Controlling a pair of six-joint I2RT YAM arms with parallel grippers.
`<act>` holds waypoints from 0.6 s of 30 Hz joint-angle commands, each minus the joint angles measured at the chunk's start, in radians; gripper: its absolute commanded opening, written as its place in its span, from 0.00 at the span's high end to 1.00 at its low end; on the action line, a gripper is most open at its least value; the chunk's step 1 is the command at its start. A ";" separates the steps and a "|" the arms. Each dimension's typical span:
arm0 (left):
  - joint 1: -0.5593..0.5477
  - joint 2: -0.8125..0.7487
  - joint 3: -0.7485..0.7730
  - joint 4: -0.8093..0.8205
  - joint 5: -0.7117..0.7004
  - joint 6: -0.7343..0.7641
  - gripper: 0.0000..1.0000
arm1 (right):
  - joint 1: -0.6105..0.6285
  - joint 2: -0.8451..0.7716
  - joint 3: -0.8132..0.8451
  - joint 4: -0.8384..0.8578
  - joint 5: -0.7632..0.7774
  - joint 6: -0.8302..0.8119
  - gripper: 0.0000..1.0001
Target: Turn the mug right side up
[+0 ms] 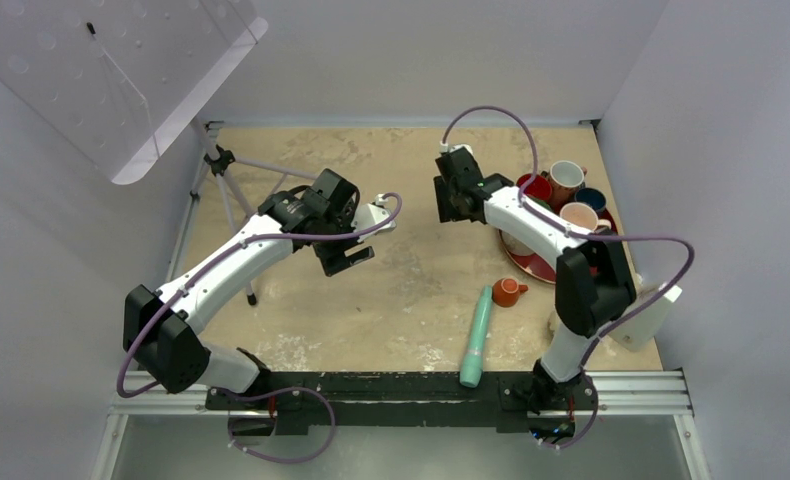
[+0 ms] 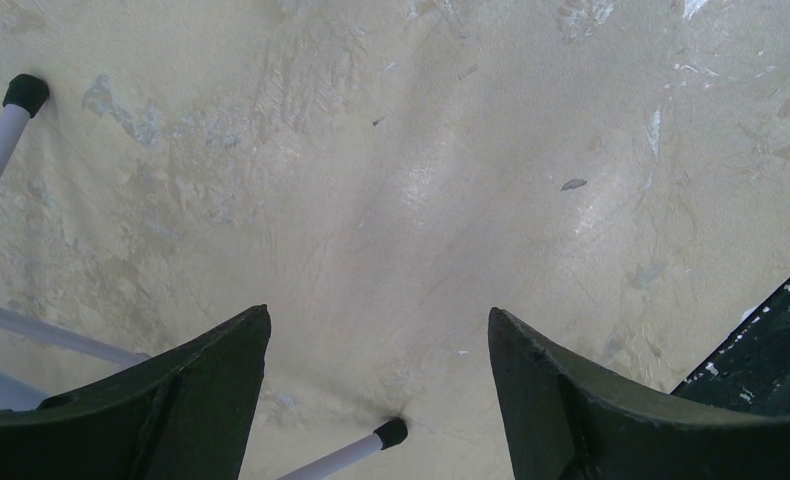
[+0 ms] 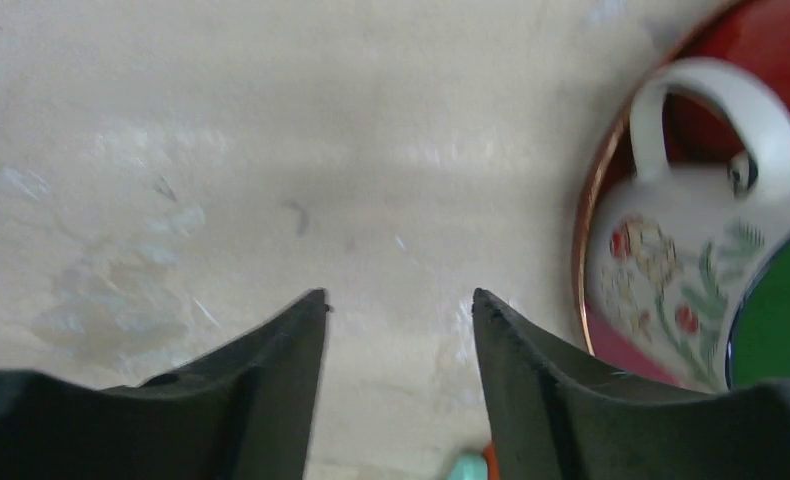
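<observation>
The mug [image 1: 568, 175], white with flowers and a green inside, lies on its side at the left of the red plate among the other cups. My right gripper [image 1: 451, 207] hangs over bare table to the left of that cluster, apart from the mug. In the right wrist view the right gripper [image 3: 399, 295] is open, with only the tabletop between its fingers. My left gripper [image 1: 346, 257] is over the middle left of the table. It is wide open [image 2: 379, 312] and holds nothing. The right wrist view shows the mug at its right edge.
A red plate [image 1: 531, 268] holds the white flowered mug with a green inside [image 3: 671, 270], lying on its side. Around it are a red cup [image 1: 537, 186], a blue cup [image 1: 592, 198] and a pale peach-lined mug [image 1: 579, 215]. A small orange cup [image 1: 508, 291] and a teal cylinder [image 1: 476, 335] lie nearer. A tripod [image 1: 226, 175] stands at the left.
</observation>
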 commanded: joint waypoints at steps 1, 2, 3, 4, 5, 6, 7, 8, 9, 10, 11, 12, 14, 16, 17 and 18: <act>0.009 -0.009 0.039 0.001 0.018 -0.021 0.17 | 0.005 -0.121 -0.143 -0.141 0.085 0.280 0.38; 0.009 -0.010 0.040 0.001 0.020 -0.022 0.17 | 0.004 -0.156 -0.165 -0.161 0.100 0.329 0.31; 0.008 -0.011 0.039 0.001 0.024 -0.023 0.17 | 0.003 -0.189 -0.182 -0.179 0.118 0.376 0.23; 0.009 -0.011 0.039 0.001 0.029 -0.025 0.17 | 0.001 -0.217 -0.200 -0.202 0.141 0.441 0.13; 0.009 -0.013 0.038 0.002 0.035 -0.027 0.17 | -0.008 -0.245 -0.218 -0.223 0.155 0.504 0.04; 0.009 -0.015 0.036 0.003 0.042 -0.027 0.17 | -0.023 -0.268 -0.235 -0.238 0.153 0.567 0.02; 0.009 -0.017 0.036 0.003 0.046 -0.030 0.17 | -0.045 -0.293 -0.253 -0.255 0.139 0.630 0.01; 0.008 -0.019 0.035 0.003 0.048 -0.031 0.17 | -0.073 -0.305 -0.271 -0.265 0.121 0.677 0.01; 0.009 -0.022 0.034 0.002 0.050 -0.031 0.17 | -0.097 -0.328 -0.292 -0.264 0.100 0.717 0.02; 0.009 -0.024 0.032 0.004 0.049 -0.031 0.17 | -0.122 -0.346 -0.313 -0.260 0.083 0.752 0.05; 0.008 -0.027 0.031 0.004 0.048 -0.031 0.17 | -0.141 -0.368 -0.331 -0.263 0.077 0.800 0.08; 0.008 -0.030 0.029 0.005 0.048 -0.032 0.17 | -0.160 -0.389 -0.347 -0.267 0.075 0.846 0.13; 0.009 -0.036 0.026 0.006 0.050 -0.031 0.17 | -0.182 -0.433 -0.363 -0.288 0.094 0.930 0.18; 0.009 -0.040 0.022 0.006 0.050 -0.031 0.17 | -0.206 -0.465 -0.371 -0.327 0.117 1.007 0.21; 0.009 -0.041 0.019 0.008 0.049 -0.031 0.17 | -0.224 -0.479 -0.381 -0.336 0.117 1.030 0.23; 0.008 -0.042 0.018 0.010 0.049 -0.031 0.17 | -0.251 -0.494 -0.401 -0.333 0.107 1.044 0.24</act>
